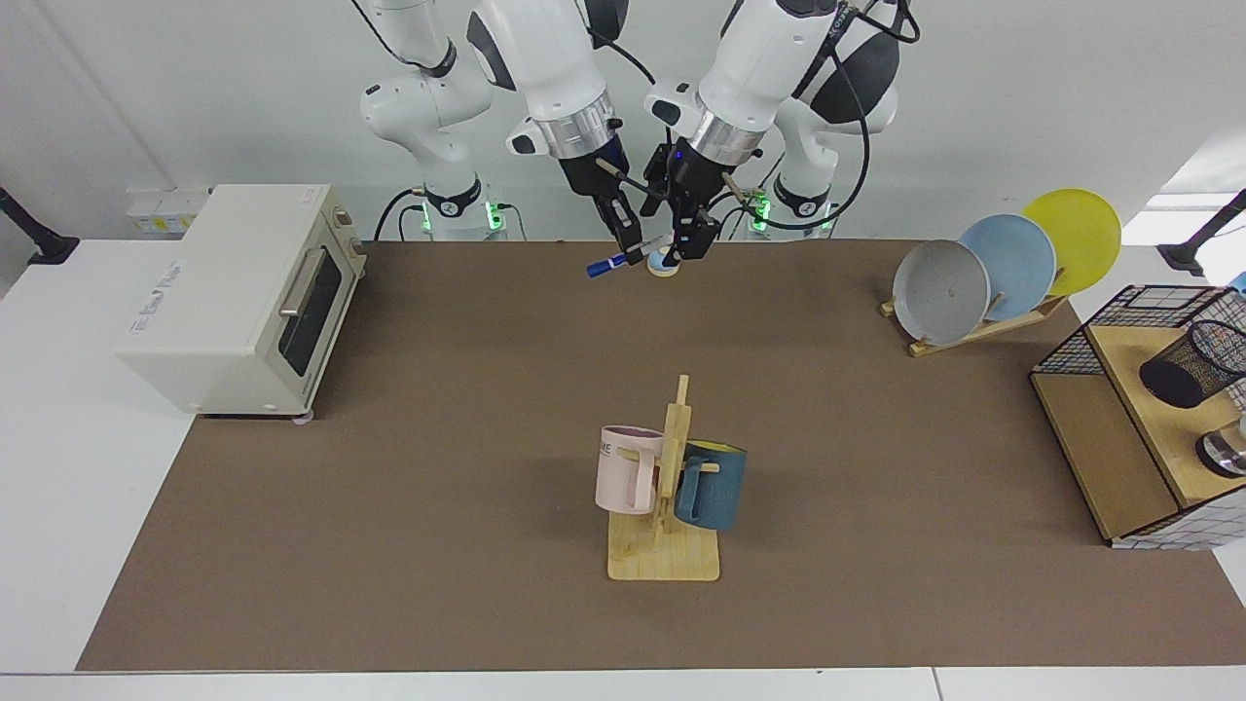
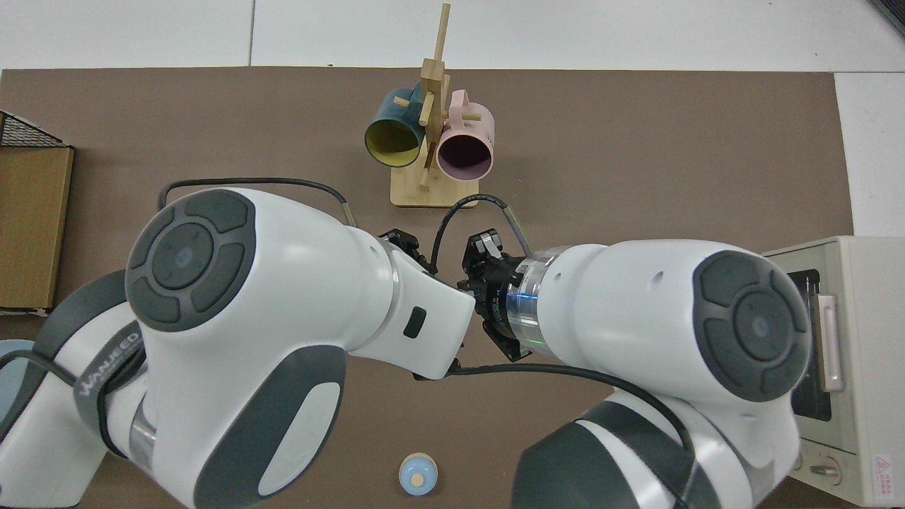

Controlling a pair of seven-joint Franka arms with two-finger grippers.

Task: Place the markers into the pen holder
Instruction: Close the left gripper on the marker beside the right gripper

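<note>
The marker (image 1: pixel 611 263), white with a blue cap, hangs slanted above the far edge of the brown mat. My right gripper (image 1: pixel 631 249) is shut on its middle. My left gripper (image 1: pixel 689 243) has come in at the marker's upper end, close beside the right one. In the top view both arms meet over the mat; the right arm's black hand (image 2: pixel 488 272) shows, and the marker is hidden beneath the arms. The pen holder (image 1: pixel 1192 362), a black mesh cup, stands on the wood-and-wire shelf box (image 1: pixel 1100 458) at the far right, well away from both grippers.
A cream toaster oven (image 1: pixel 243 292) sits at the mat's left. A wooden rack with a pink and a blue mug (image 1: pixel 667 487) stands mid-table. Three plates lean in a rack (image 1: pixel 1003 268). A small blue round object (image 2: pixel 417 475) lies under the grippers. A metal cylinder (image 1: pixel 1225 453) stands by the pen holder.
</note>
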